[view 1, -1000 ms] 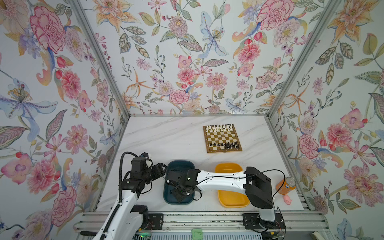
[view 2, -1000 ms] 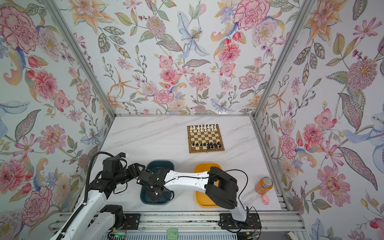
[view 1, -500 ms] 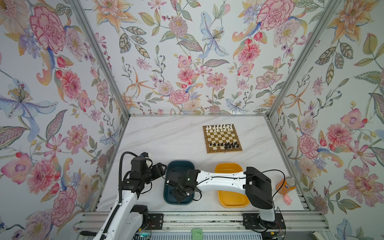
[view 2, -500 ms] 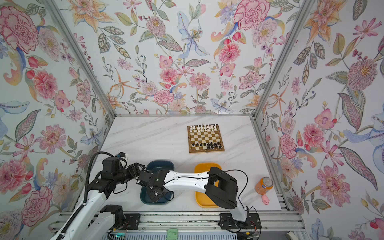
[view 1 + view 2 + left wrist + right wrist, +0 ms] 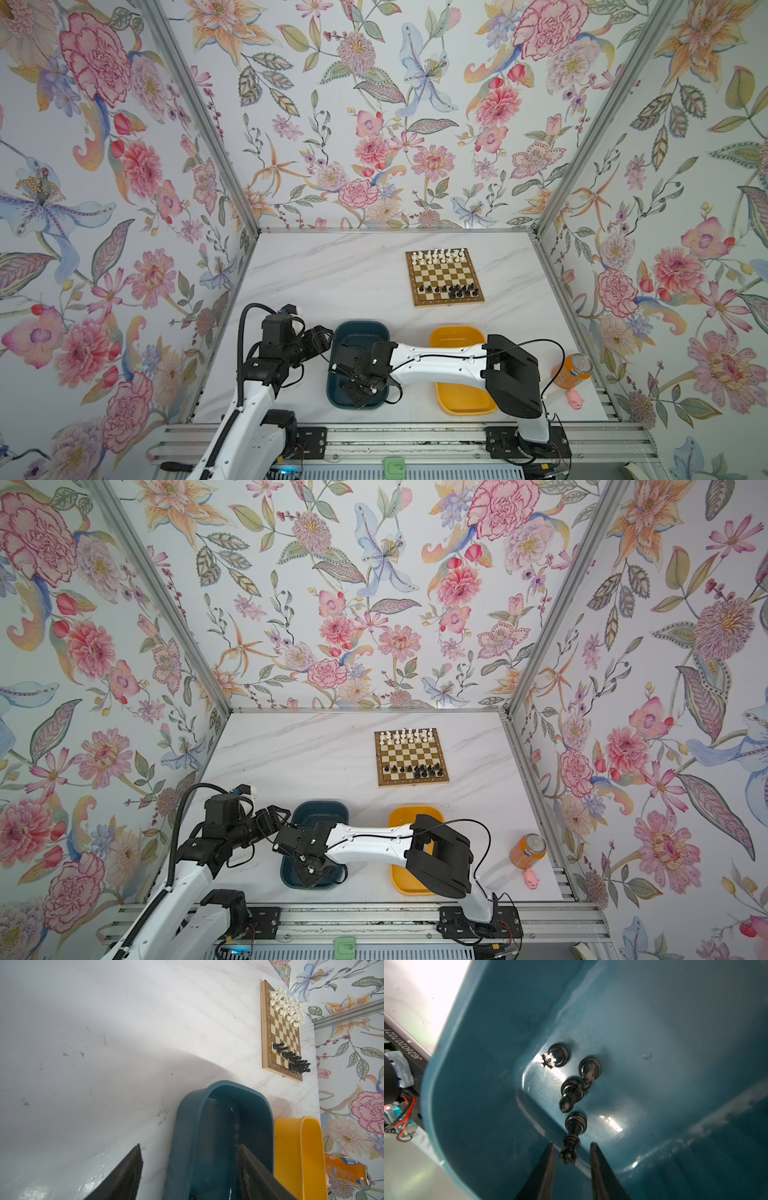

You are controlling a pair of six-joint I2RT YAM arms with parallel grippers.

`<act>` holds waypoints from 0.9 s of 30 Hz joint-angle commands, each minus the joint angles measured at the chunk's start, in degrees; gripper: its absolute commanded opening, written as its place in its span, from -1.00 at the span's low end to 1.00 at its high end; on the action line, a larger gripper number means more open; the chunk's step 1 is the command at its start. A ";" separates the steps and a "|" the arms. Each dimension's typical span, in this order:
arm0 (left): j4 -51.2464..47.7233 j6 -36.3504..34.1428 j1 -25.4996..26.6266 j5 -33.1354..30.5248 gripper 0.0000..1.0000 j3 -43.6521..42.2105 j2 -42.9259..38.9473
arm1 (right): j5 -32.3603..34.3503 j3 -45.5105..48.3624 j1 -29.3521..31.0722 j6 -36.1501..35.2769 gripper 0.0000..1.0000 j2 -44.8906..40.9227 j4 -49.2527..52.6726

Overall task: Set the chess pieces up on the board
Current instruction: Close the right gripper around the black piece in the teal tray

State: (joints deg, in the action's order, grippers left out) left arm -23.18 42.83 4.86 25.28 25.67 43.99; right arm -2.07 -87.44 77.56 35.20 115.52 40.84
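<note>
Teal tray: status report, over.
Right tool open, straddling a black piece in the teal tray. Left tool open, empty, at tray rim. Three more black pieces crowd close by.

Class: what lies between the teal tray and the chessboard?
Nothing: only bare marble table separates the teal tray from the chessboard, as both top views and the left wrist view show.
</note>
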 commanded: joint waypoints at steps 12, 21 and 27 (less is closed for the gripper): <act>-0.45 -1.06 -0.47 0.05 0.47 1.53 -0.59 | 0.32 -1.77 0.18 -1.01 -0.45 1.64 1.17; -0.59 -1.09 -0.47 0.09 0.46 1.49 -0.78 | 0.31 -2.31 0.04 -1.16 -0.65 2.31 1.28; -0.55 -1.08 -0.45 0.06 0.46 1.51 -0.57 | 1.63 -2.65 0.04 -0.77 -0.80 1.94 2.38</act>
State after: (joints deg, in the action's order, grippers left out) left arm -23.20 42.83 4.86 25.28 25.67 43.81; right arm -1.91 -88.82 77.56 34.33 116.40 41.23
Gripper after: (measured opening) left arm 0.732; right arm 0.121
